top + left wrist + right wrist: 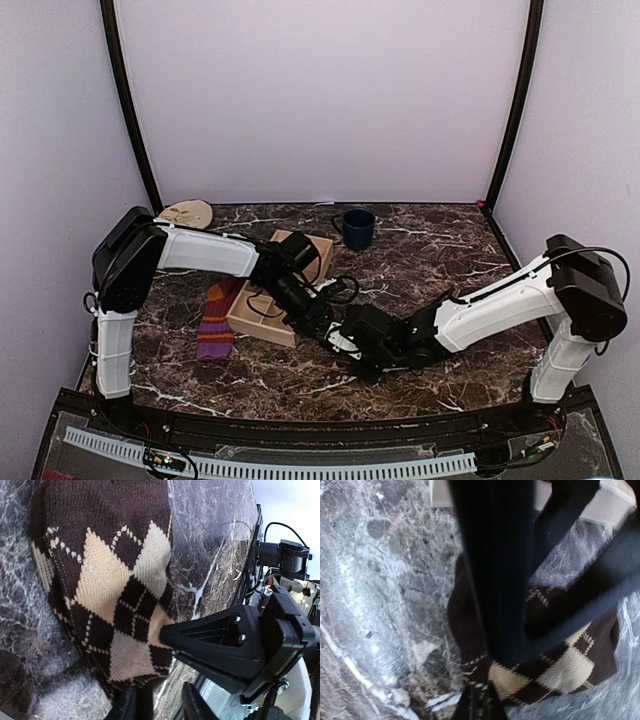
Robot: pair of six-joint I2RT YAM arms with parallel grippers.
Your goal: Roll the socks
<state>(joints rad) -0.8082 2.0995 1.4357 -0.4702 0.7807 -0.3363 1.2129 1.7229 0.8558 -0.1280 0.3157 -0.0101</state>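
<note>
**Right jaws pinched on the argyle sock, left jaws apart beside it**

The right gripper [479, 706] is closed. In its own wrist view the two fingers meet at the bottom centre of the frame, right at the lower edge of the brown argyle sock [110, 580]. They appear to nip a fold of the fabric there. The left wrist view shows the same black, wedge-shaped tip coming in from the right of the frame and touching a tan diamond at the sock's edge.

The left gripper [159, 705] has its jaws parted. Its two fingers rise from the bottom edge of the left wrist view with a clear gap between them. The left-hand finger [127, 707] lies over the sock's dark border and the other stands over bare marble. A corner of the sock sits in the gap, but the fingers are not pressed onto it.

The argyle sock lies flat on the marble table [450, 260] and fills the upper left and centre of the left wrist view. From above it is hidden beneath the two grippers, which meet at the lower centre of the frame.

The purple striped sock [217, 320] lies left of centre, just beside the left side of a wooden tray [258, 322] and apart from both grippers. A blue mug [357, 228] stands near the back of the table, above centre.
</note>
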